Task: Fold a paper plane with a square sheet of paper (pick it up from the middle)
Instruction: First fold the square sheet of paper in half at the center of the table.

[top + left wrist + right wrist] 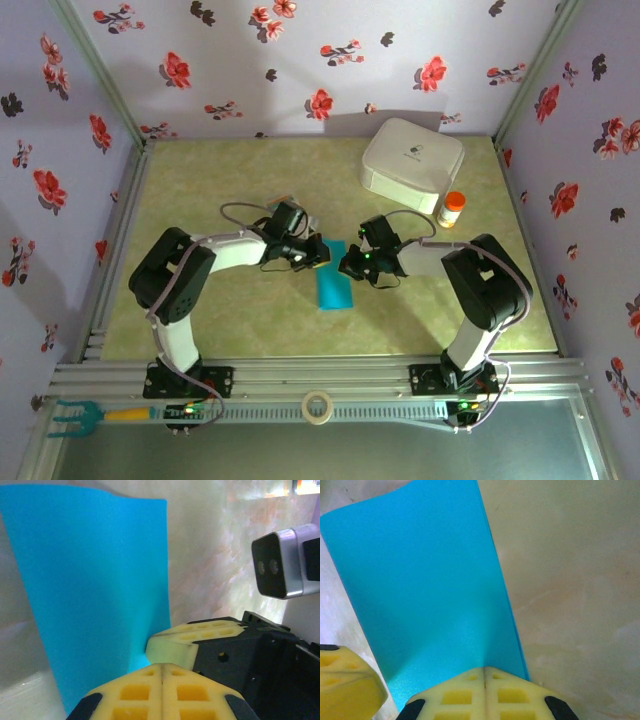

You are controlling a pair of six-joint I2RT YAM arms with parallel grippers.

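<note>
The square sheet of paper (333,288) is bright turquoise and shows as a narrow rectangle, not a dart, at the table's middle. Its far end lies beyond both grippers. My left gripper (318,253) is shut, its yellow pads pressed together at the sheet's edge (95,590). My right gripper (347,262) is shut on the sheet's middle part, right beside it. In the right wrist view a crease in the sheet (430,590) runs straight into my right gripper (485,670). In the left wrist view my left gripper (162,667) sits close against the right gripper's fingers (195,640).
A white rounded box (412,163) stands at the back right, with a small orange bottle (452,209) in front of it. A tape roll (317,407) and a teal tool (75,415) lie on the front rail. Flowered walls close in three sides.
</note>
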